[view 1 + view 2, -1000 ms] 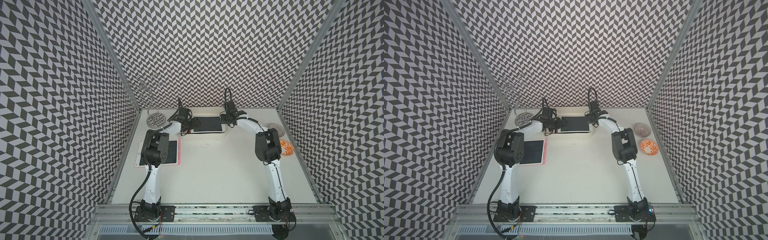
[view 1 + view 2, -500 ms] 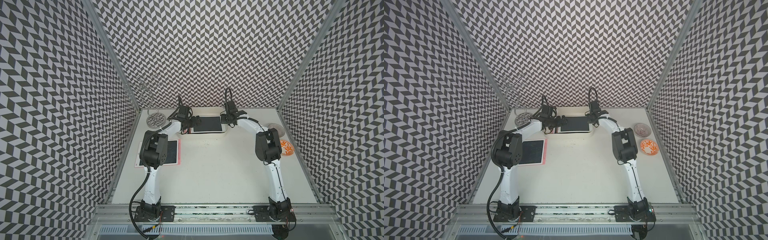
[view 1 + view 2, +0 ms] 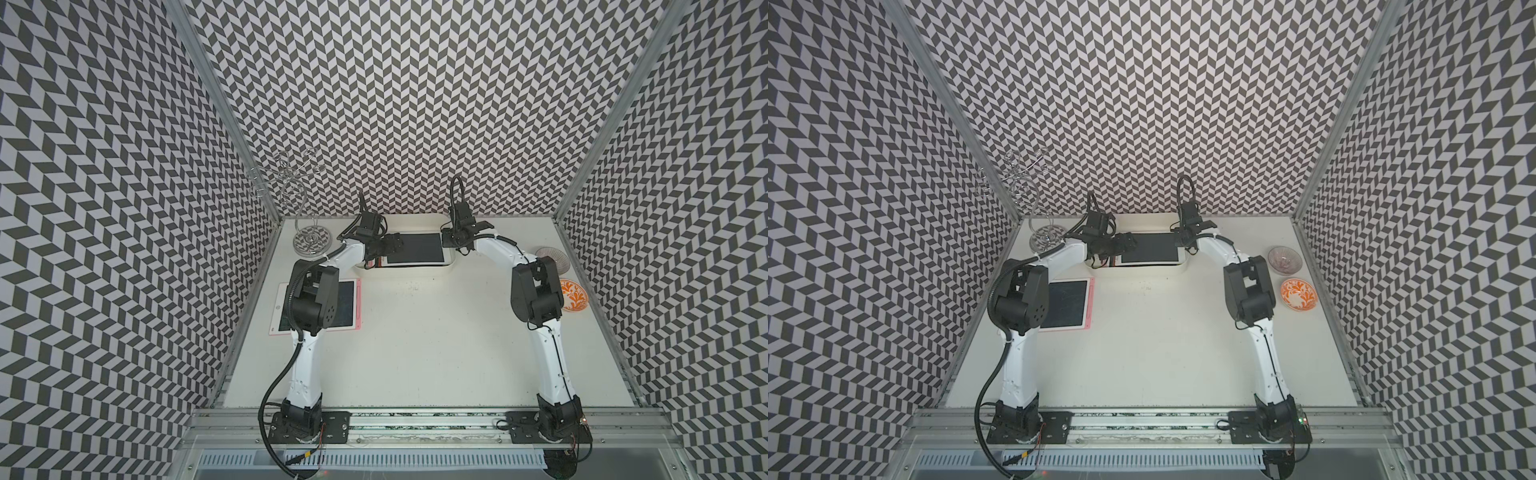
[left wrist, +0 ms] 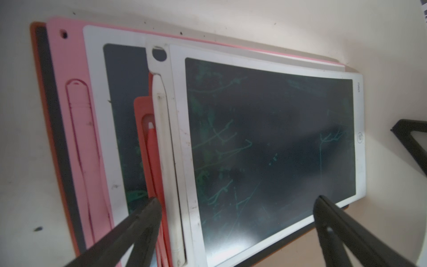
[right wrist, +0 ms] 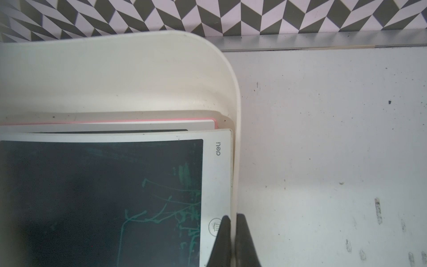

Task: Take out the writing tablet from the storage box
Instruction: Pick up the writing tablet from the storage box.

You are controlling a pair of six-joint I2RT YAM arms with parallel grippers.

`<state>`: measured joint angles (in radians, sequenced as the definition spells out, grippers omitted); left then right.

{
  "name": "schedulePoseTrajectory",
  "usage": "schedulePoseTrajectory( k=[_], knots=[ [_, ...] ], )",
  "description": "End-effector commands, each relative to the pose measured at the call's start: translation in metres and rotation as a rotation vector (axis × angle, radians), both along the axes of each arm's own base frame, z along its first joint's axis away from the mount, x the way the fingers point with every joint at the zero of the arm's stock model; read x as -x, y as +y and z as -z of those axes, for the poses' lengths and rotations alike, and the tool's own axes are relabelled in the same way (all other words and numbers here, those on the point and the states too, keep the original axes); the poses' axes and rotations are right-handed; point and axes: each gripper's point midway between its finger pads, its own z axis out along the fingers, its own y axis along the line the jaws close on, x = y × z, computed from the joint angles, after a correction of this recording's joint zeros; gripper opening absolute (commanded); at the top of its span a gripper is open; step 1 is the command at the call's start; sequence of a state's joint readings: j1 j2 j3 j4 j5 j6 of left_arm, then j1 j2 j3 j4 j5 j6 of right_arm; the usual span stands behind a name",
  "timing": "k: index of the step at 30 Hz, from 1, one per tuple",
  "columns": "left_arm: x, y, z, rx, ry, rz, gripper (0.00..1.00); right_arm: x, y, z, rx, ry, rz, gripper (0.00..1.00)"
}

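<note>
I'm looking at a white table closed in by black-and-white zigzag walls. A wire stand sits in the far left corner. A clear bowl and an orange bowl lie along the right edge. A pink-framed tablet lies flat near the left edge, partly hidden under my left arm.

The storage box stands against the back wall, about midway along it. It holds a stack of tablets, and the white writing tablet is on top, screen up and scribbled in green.

My left claw hangs over that tablet near its stylus end, jaws spread wide and holding nothing. My right claw is closed, pinching the box's right end wall. One finger is inside over the tablet's edge and its partner is outside.

Both the left arm and the right arm rise from the front rail, with elbows raised and wrists turned inward toward the box.
</note>
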<state>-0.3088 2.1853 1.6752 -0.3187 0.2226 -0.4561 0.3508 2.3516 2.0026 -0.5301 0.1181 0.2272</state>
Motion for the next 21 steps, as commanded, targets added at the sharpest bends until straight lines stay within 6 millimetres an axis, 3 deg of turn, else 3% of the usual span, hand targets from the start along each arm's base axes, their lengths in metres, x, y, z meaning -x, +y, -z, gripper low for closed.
schedulePoseTrajectory(
  k=[1,14,21],
  knots=[
    [-0.006,-0.005,0.001,-0.022,-0.015,0.014,0.99,0.003,-0.001,-0.006,-0.01,-0.005,-0.003,0.0],
    [-0.008,-0.039,0.006,0.02,-0.002,0.068,0.99,0.004,0.004,-0.004,-0.029,0.003,-0.023,0.0],
    [-0.007,-0.057,-0.008,0.085,-0.002,0.102,0.99,0.004,0.006,-0.005,-0.04,0.004,-0.031,0.0]
  ],
)
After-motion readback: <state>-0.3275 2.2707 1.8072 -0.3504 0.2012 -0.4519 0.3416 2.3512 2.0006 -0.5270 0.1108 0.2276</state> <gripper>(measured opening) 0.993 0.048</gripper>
